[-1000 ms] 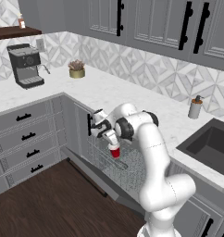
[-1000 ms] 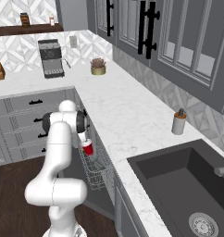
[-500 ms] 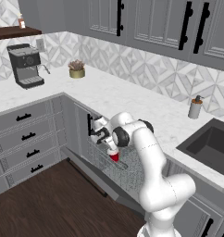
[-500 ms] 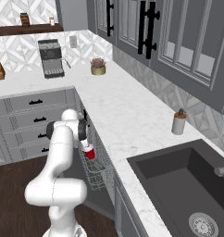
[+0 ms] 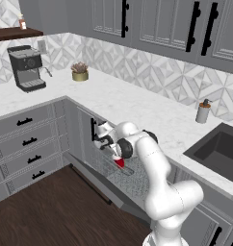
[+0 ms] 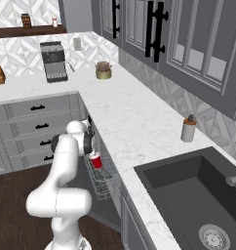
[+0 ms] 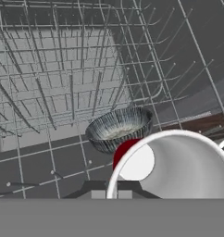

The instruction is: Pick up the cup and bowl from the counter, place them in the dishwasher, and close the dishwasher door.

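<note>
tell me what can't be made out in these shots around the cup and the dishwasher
- Bowl: its near edge sits behind the cup's rim in the hand view.
- Dishwasher door: the arm hides its right end in the left base view.
- Cup's contact with the rack: too small in the right base view.

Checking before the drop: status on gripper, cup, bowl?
Gripper shut on cup, low over the dishwasher rack. Bowl already in the rack, just beyond the cup. Rack tines close around; dishwasher door down.
</note>
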